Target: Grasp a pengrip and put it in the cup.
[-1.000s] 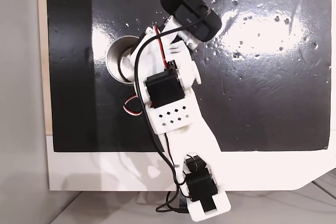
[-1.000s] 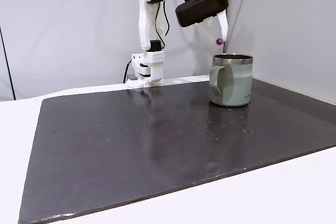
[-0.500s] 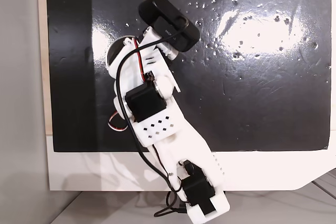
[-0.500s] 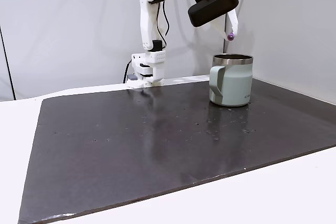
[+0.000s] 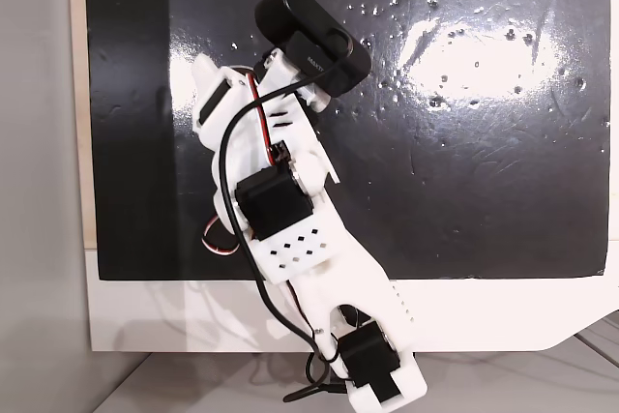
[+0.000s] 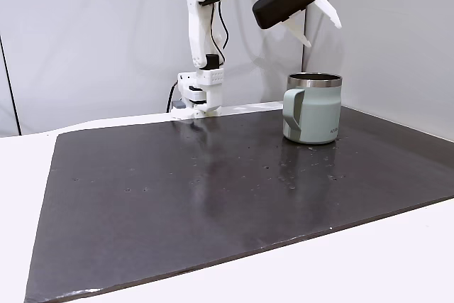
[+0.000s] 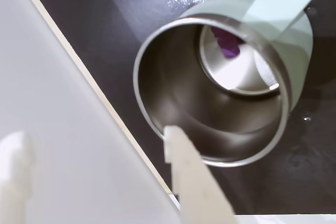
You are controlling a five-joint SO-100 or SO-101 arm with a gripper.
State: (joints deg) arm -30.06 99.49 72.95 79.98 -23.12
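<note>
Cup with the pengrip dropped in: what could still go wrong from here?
1. The open end effector hangs just above the cup; a low retreat might clip the rim and tip it.
2. The pengrip lies at the cup's bottom edge; a knock could spill it.

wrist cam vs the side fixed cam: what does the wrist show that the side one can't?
Wrist view: it looks straight down into the cup, and the pengrip lies on the steel bottom, purple against the metal. One white fingertip hangs over the near rim.

Side fixed view: the cup's outside wall and handle, the mat it stands on, the arm reaching from its base, and the gripper spread open above the cup. The cup's inside is hidden there.

Both: the cup upright on the dark mat, and the gripper above it, empty.
</note>
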